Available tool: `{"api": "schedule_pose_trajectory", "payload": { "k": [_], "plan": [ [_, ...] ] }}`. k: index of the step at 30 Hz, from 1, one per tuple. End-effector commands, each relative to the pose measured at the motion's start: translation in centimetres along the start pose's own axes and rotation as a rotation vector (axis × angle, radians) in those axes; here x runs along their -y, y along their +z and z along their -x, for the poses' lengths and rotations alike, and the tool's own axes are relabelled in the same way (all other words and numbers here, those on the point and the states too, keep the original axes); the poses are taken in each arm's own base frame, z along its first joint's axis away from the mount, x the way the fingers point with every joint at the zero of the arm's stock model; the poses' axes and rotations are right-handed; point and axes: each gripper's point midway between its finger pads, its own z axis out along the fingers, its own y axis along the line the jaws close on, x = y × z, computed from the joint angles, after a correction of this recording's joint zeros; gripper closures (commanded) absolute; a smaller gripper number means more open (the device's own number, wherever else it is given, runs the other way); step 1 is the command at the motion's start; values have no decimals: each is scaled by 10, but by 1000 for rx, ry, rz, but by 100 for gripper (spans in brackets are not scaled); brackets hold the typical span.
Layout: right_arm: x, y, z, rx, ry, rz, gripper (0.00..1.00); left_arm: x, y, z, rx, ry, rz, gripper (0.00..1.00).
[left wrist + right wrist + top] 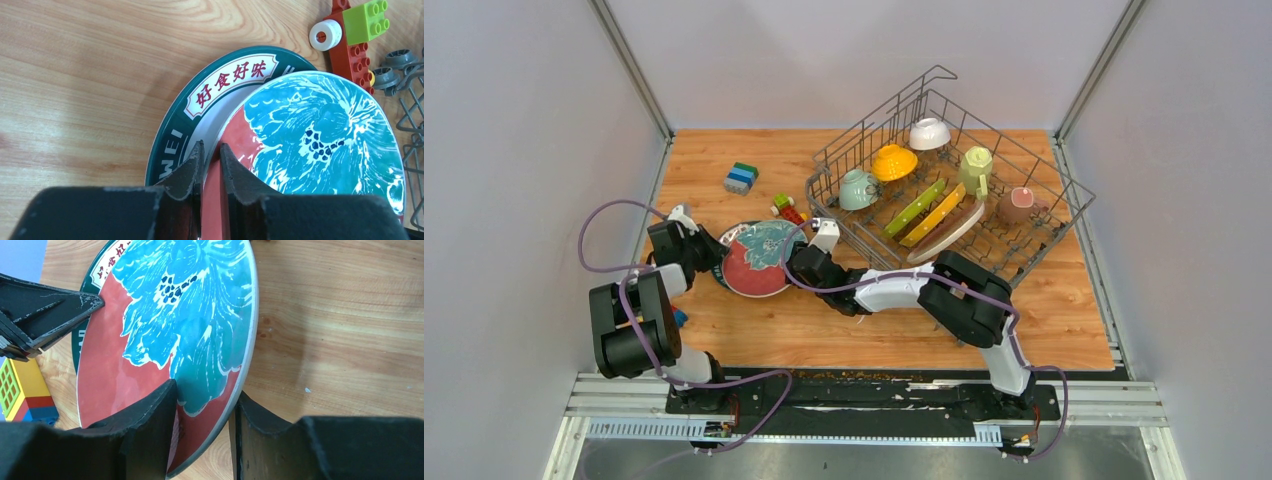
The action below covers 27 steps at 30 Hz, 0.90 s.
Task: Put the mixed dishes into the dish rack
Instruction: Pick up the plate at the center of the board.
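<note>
Inspection of the surface [1064,320]: one flowered plate [759,262], red with a teal bloom, sits left of centre, outside the dish rack [1034,240] and just beside its near-left corner. It overlaps a second, green-rimmed plate [175,120] bearing red characters and covers that plate's right portion. Whether the flowered plate is fully clear of the one beneath cannot be determined. The left claw [211,150] is clenched on the flowered plate's left rim, the red edge running between its two fingers. The right claw [206,390] stands released at the opposite rim, its jaws parted astride the edge. One finger lies over the painted face and the other outside the edge, above bare wood. The dish rack occupies the far right of the surface, set at an angle. It holds a teal mug [857,189], a yellow bowl [893,161] and a white bowl [929,133], both bowls upside down. It also holds a pale-green mug [975,166] and a pink mug [1019,205]. Along its middle, on edge, stand a lime-green plate [914,207], a yellow plate [934,215] and a pale-rimmed plate [949,232]. Toy blocks are noted: a blue-and-green stack [741,178] at the far left, and a red-and-green piece [787,208] between the plates and the rack. A yellow block [20,390] lies near the left arm.
</note>
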Motion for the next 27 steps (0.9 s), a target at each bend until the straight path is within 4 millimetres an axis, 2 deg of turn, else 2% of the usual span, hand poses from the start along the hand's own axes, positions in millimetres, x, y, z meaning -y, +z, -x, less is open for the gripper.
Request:
{"api": "schedule_pose_trajectory", "payload": {
  "k": [1, 4, 14, 17, 21, 23, 24, 27],
  "plan": [
    [-94, -14, 22, 46, 121, 297, 59, 54, -16, -35, -152, -49, -242, 84],
    [-97, -15, 25, 56, 114, 318, 65, 52, -17, -37, -155, -49, -237, 84],
    [-103, -31, 36, 80, 68, 357, 97, 54, -19, -31, -138, -46, -232, 84],
    [-106, -38, 43, 101, 29, 367, 100, 56, -20, -29, -128, -42, -236, 83],
    [-105, -43, 52, 114, -14, 338, 100, 58, -21, -24, -116, -46, -239, 77],
    [-102, -45, 56, 117, -43, 313, 100, 60, -22, -21, -106, -46, -244, 69],
    [-100, -46, 59, 118, -54, 296, 100, 62, -23, -18, -100, -48, -246, 61],
    [-97, -51, 67, 123, -85, 265, 100, 64, -26, -11, -73, -49, -237, 50]
  ]
}}
